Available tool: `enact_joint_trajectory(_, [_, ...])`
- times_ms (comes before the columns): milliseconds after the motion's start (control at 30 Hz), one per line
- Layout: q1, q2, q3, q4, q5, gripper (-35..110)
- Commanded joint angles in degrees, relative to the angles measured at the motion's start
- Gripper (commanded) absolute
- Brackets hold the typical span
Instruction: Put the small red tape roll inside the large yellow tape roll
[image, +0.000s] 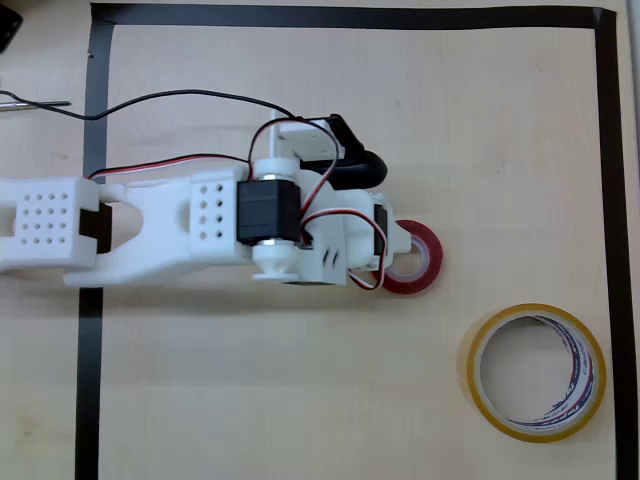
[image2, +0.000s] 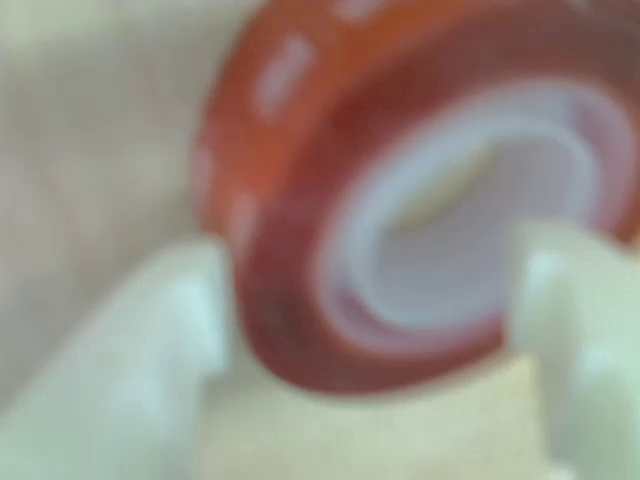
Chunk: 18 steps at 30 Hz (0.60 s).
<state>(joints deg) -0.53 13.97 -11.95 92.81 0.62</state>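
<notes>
— Was there anything inside the large yellow tape roll (image: 536, 372)?

— No, only bare table (image: 300, 400) showed through its wide hole. It lay flat near the lower right corner of the black tape border (image: 612, 200) in the overhead view, its white inner core printed in red and blue.

— And the small red tape roll (image: 418, 262)?

— It lay well apart from the yellow one, up and to its left, half tucked under the white arm (image: 190, 225). It was glossy red with a white core, and noticeably smaller.

— What was the gripper (image2: 370, 290) doing?

— In the wrist view, which was blurred, one white finger (image2: 160, 330) sat against the roll's outer wall and the other stood inside its hole. The jaws straddled the wall of the red ring; whether they were actually pinching it, I couldn't tell.
</notes>
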Motion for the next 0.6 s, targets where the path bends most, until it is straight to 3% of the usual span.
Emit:
enact_joint_trajectory(0, [-0.2, 12.2, -1.8, 0.1, -0.7, 15])
enact_joint_trajectory(567, [2.7, 0.6, -1.8, -2.5, -1.3, 15])
